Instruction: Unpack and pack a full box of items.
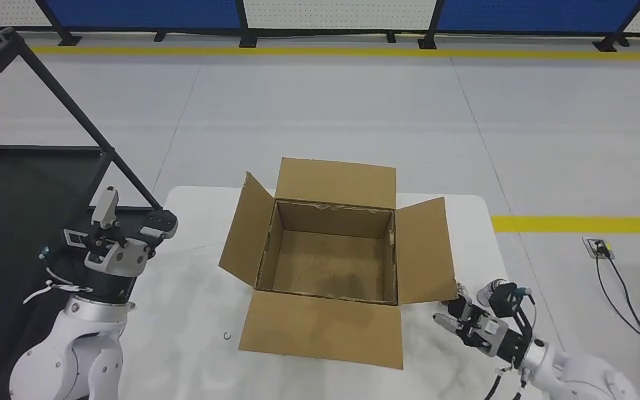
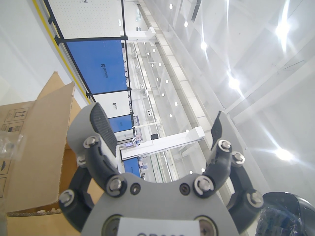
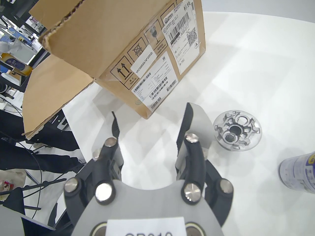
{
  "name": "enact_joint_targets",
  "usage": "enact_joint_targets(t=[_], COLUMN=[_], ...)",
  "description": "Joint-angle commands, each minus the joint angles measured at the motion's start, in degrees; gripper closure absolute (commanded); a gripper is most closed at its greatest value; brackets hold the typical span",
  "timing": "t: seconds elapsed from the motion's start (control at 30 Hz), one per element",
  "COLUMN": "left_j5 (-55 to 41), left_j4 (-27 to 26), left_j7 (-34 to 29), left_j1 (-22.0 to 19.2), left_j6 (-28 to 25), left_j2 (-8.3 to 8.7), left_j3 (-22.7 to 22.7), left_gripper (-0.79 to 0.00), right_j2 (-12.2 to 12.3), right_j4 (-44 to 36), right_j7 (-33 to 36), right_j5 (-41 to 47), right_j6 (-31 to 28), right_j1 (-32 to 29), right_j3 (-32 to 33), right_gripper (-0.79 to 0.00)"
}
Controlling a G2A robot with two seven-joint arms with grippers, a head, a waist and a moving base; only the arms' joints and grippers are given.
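An open cardboard box point(image 1: 335, 183) stands mid-table with all flaps spread; its inside looks bare. My left gripper point(image 1: 134, 216) is held up beside the box's left flap point(image 2: 37, 136), open point(image 2: 157, 116) and pointing toward the ceiling, holding nothing. My right gripper point(image 1: 452, 306) hovers low over the table at the box's front right corner point(image 3: 147, 109), open point(image 3: 151, 116) with nothing between its fingers. A round metal part point(image 3: 237, 130) lies on the table just beside the right gripper. A white and blue can point(image 3: 299, 173) stands a little farther out.
The white table point(image 1: 190, 290) has free room left of the box, where a small ring point(image 1: 228, 336) lies. Clear packing tape shows on the box side. A black frame with netting point(image 1: 50, 200) stands off the table's left edge.
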Motion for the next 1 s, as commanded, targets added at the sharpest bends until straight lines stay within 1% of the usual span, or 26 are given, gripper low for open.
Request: enact_joint_targets(t=[0.0,0.13,0.3,0.37,0.47,0.63,0.97], left_j5=[0.0,0.2,0.4,0.4,0.2,-0.1,-0.3], left_j4=[-0.1,-0.4,-0.7,-0.8,-1.0,-1.2,-1.2], left_j7=[0.1,0.2,0.5,0.6,0.9,1.5,1.9], left_j1=[0.1,0.3,0.6,0.8,1.2,1.7,1.8], left_j6=[0.1,-0.1,-0.4,-0.5,-0.7,-1.0,-1.2], left_j2=[0.02,0.06,0.12,0.15,0.17,0.21,0.29], left_j3=[0.0,0.2,0.1,-0.2,-0.6,-1.2,-1.4], left_gripper=[-0.785,-0.785,-0.785,-0.785,-0.785,-0.785,-0.785], right_j2=[-0.1,-0.5,-1.3,-1.6,-2.1,-2.6,-2.8], right_j4=[0.5,3.6,7.8,9.9,13.5,17.3,20.2], right_j7=[-1.2,-6.4,-14.3,-16.4,-19.2,-22.2,-23.6], right_j5=[0.0,1.3,-1.5,-2.9,-3.2,-3.1,-4.2], right_j6=[2.1,6.1,8.5,10.7,12.4,11.7,11.4], right_j1=[0.0,2.2,6.1,8.0,10.6,13.3,16.3], right_j3=[-0.4,-3.7,-9.5,-11.6,-14.4,-17.6,-20.6], right_gripper=[0.000,0.000,0.000,0.000,0.000,0.000,0.000])
